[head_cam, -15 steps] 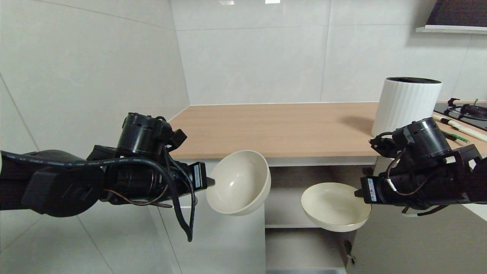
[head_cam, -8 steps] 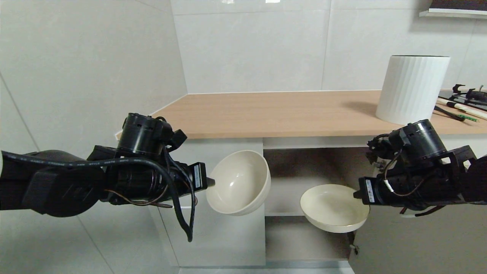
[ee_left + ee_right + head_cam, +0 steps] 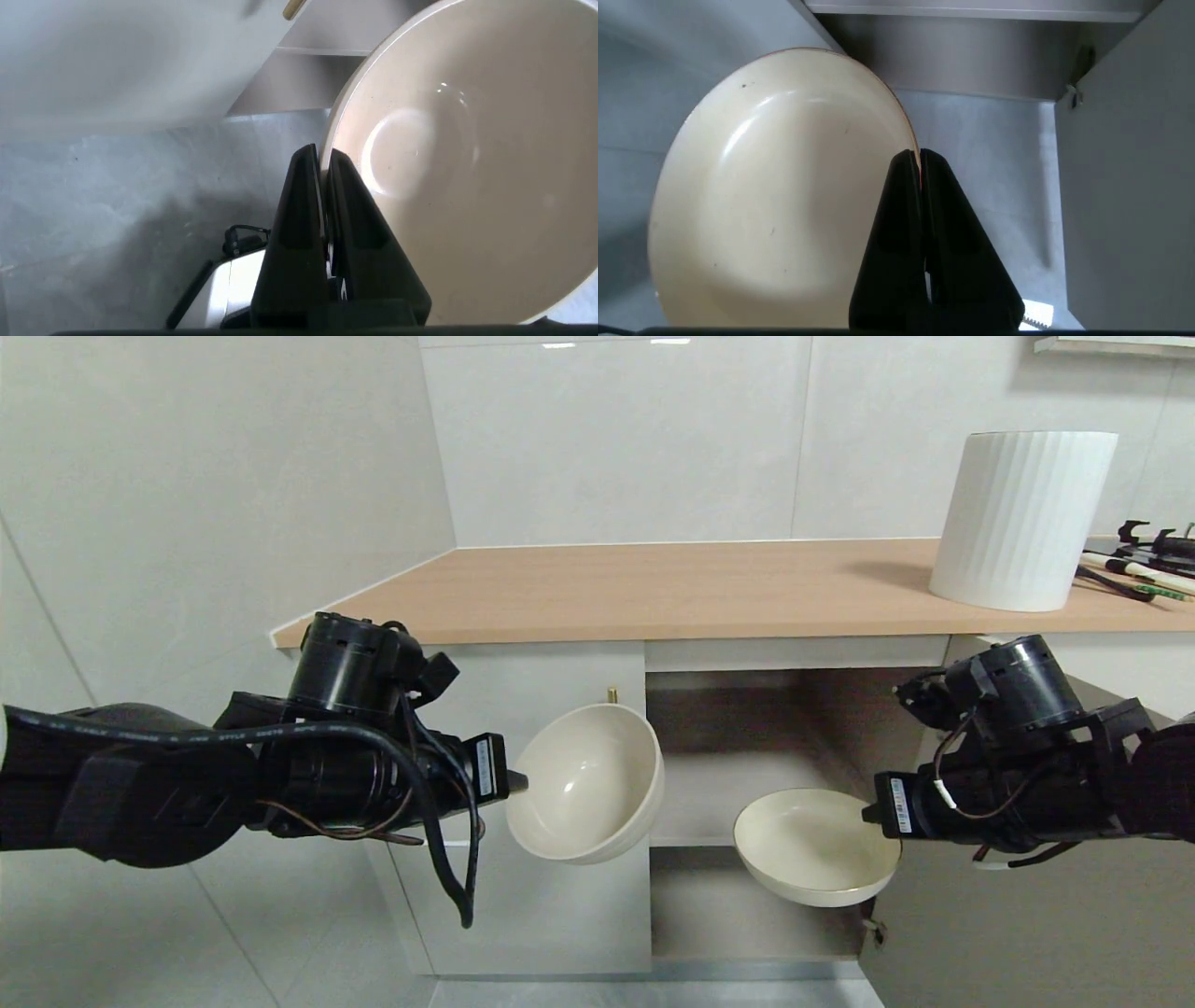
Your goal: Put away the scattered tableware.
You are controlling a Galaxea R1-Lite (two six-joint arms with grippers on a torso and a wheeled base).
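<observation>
The left gripper (image 3: 515,785) has its jaws pinched almost together on the rim of a deep cream bowl (image 3: 588,789). The bowl hangs off the jaw tips toward the robot's right, tipped well over so its mouth faces back and up rather than straight up. The right gripper (image 3: 870,813) is likewise clamped, its jaws nearly closed on the edge of a shallow cream plate (image 3: 810,845), which reaches out from the jaws toward the robot's left and lies close to level, its far edge dipping a little. The two pieces are near each other but apart, between the two sets of jaws. Beyond them, under the wooden counter (image 3: 653,588), an open cabinet (image 3: 738,747) shows a shelf (image 3: 691,841) inside. What matters for the coming move is where that opening lies. It sits straight ahead of the right jaws and their plate, with the shelf at about the plate's height. The bowl hangs in front of the closed door panel (image 3: 523,915), just beside the opening's near edge. So the right arm looks better lined up to go in first, while the left would have to shift toward the robot's right and level its bowl. A white ribbed container (image 3: 1022,518) stands on the counter, well above the right jaws.
</observation>
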